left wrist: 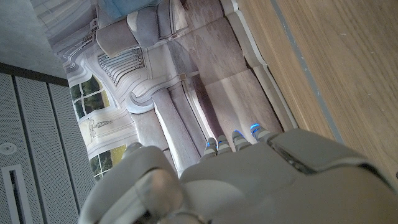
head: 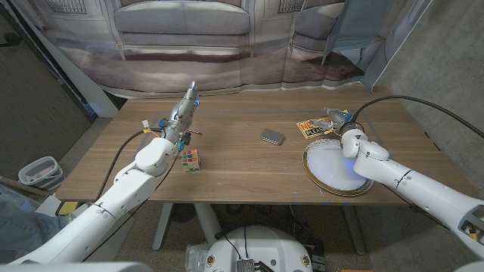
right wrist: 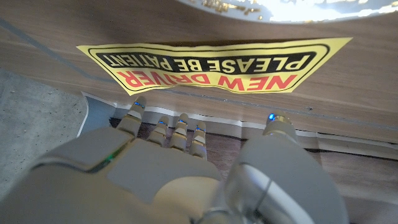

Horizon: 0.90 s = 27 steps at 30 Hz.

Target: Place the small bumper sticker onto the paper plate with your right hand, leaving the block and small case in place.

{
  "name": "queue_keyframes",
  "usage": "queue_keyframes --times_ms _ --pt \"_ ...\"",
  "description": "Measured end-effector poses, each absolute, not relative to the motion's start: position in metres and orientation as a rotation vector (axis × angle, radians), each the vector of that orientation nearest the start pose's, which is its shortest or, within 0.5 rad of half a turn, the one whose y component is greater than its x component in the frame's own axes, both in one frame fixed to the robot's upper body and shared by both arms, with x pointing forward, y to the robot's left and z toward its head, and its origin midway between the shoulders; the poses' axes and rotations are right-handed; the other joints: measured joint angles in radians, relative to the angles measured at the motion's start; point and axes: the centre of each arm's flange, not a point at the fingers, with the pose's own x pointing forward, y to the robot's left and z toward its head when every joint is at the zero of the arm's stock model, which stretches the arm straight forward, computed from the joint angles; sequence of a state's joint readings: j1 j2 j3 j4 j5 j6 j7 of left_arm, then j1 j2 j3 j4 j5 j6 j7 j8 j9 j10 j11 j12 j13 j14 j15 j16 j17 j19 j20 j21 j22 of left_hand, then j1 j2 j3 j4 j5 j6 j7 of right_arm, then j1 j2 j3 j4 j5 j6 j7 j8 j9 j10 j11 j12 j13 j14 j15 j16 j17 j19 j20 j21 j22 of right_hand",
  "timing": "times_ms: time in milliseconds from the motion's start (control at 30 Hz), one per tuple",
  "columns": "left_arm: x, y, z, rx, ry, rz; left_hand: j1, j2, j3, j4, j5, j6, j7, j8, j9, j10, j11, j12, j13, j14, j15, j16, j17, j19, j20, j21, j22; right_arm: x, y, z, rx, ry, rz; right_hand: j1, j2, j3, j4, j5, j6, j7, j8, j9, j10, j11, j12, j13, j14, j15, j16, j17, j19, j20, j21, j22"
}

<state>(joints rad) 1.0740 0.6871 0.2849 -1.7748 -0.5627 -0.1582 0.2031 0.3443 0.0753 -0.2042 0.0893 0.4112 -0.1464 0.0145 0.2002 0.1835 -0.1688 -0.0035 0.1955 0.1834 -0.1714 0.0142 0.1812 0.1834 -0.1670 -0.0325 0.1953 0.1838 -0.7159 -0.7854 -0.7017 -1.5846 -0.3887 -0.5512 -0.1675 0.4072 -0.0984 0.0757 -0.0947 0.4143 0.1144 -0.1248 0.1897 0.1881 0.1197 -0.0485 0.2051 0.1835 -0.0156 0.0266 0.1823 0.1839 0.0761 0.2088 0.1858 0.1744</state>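
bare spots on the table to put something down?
Free: the wooden table between the colourful cube block and the white paper plate, below the small grey case. Crowded: yellow bumper sticker, plate and right hand.

A wooden surface (head: 242, 170) is seen carrying the things, its grain running left to right. Behind its far edge a printed backdrop (head: 227, 38) of a pale living room with sofas is hung; in the left wrist view the same backdrop (left wrist: 155, 81) is shown with columns and a window. On the floor at the near left a small grey bin (head: 38, 172) is set beside a dark perforated panel (head: 34, 98).
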Motion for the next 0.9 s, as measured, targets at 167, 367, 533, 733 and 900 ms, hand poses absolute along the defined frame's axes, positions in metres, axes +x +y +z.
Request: queue_keyframes --times_ms 167,367,533,733,900 --pt "0.5656 0.2835 -0.0047 0.091 -0.655 -0.136 0.001 0.001 -0.004 0.004 0.0 0.0 0.0 0.0 0.0 -0.005 0.005 0.0 0.0 0.0 0.0 0.004 0.0 0.0 0.0 0.0 0.0 0.6521 -0.3142 -0.0285 -1.318 -0.236 -0.312 0.0 0.0 -0.003 -0.003 0.004 0.0 0.0 0.0 0.0 0.002 -0.002 0.0 0.0 0.004 -0.004 0.003 0.0 0.011 -0.004 0.0 0.0" --pt "0.5655 0.2847 -0.0039 0.097 -0.651 -0.132 0.005 0.005 -0.008 0.0 -0.005 0.0 0.0 0.0 0.0 -0.005 0.005 0.0 0.0 0.0 0.0 0.004 0.0 0.0 0.0 0.0 0.0 0.655 -0.3149 -0.0315 -1.323 -0.233 -0.316 0.006 -0.006 -0.003 -0.003 0.008 0.007 0.0 0.008 0.0 0.015 -0.007 0.008 0.0 0.021 -0.01 0.006 -0.002 0.03 -0.002 0.008 0.0" --pt "0.564 0.2865 -0.0017 0.102 -0.654 -0.129 0.005 0.005 -0.008 0.0 -0.005 0.0 0.0 0.0 0.0 -0.005 0.005 0.0 0.0 0.0 0.0 0.004 0.0 0.0 0.0 0.0 0.0 0.6561 -0.314 -0.0321 -1.325 -0.242 -0.319 0.006 -0.006 -0.003 -0.003 0.008 0.007 0.0 0.008 0.0 0.018 -0.01 0.008 0.0 0.025 -0.014 0.009 -0.003 0.042 -0.005 0.016 0.0" --pt "0.5633 0.2889 -0.0025 0.105 -0.651 -0.124 0.005 0.005 -0.008 0.0 -0.005 0.0 0.0 0.0 0.0 -0.005 0.005 0.0 0.0 0.0 0.0 0.004 0.0 0.0 0.0 0.0 0.0 0.659 -0.3137 -0.0347 -1.325 -0.235 -0.318 0.01 -0.002 -0.007 -0.007 0.011 0.007 0.0 0.008 0.0 0.022 -0.007 0.008 0.0 0.025 -0.014 0.01 -0.003 0.054 -0.007 0.016 0.0" --pt "0.5631 0.2896 -0.0021 0.106 -0.651 -0.123 0.005 0.005 -0.008 0.0 -0.005 0.0 0.0 0.0 0.0 -0.005 0.005 0.0 0.0 0.0 0.0 0.004 0.0 0.0 0.0 0.0 0.0 0.6597 -0.3138 -0.0351 -1.326 -0.233 -0.318 0.01 -0.002 -0.007 -0.007 0.015 0.007 0.0 0.008 0.0 0.022 -0.007 0.008 0.0 0.03 -0.009 0.01 -0.003 0.069 -0.007 0.023 0.0"
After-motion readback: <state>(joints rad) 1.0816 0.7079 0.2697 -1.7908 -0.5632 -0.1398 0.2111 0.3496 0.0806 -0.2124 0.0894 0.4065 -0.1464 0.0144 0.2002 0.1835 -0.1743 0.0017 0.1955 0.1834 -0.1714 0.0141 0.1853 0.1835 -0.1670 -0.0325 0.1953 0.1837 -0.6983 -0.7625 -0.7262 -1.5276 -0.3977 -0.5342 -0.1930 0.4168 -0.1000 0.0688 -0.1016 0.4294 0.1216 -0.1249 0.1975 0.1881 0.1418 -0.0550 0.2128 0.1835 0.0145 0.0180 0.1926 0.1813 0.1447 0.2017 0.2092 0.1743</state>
